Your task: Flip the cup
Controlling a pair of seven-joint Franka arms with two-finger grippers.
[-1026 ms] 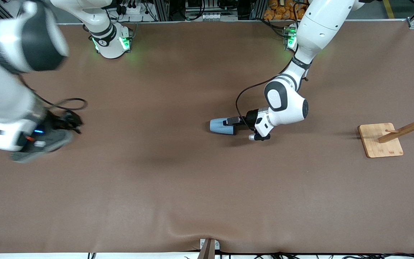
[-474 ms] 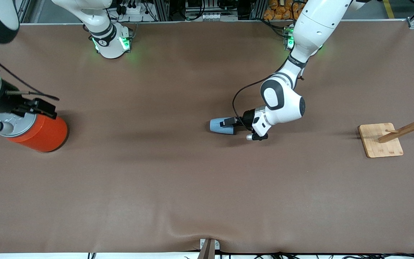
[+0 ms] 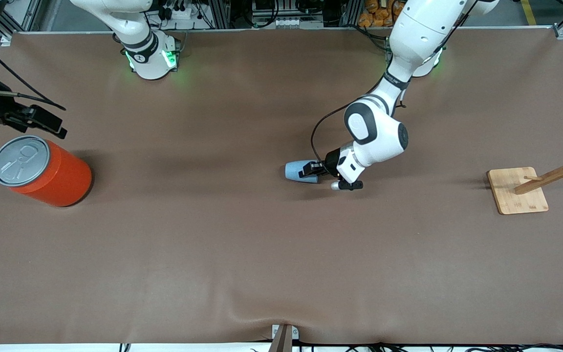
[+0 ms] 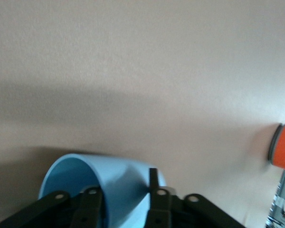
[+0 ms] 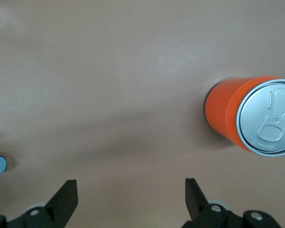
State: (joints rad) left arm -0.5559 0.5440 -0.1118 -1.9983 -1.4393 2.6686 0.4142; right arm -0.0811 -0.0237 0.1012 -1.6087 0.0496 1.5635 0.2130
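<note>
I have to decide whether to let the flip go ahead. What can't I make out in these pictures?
- Left hand grip on the cup: front view too small; in the left wrist view the fingers and the frame edge cut it off.
- Cup's wide end: hidden by the hand in the front view.
- Right hand: cut by the front view's edge, near the can.
- Wooden rack: cut by the front view's edge.
</note>
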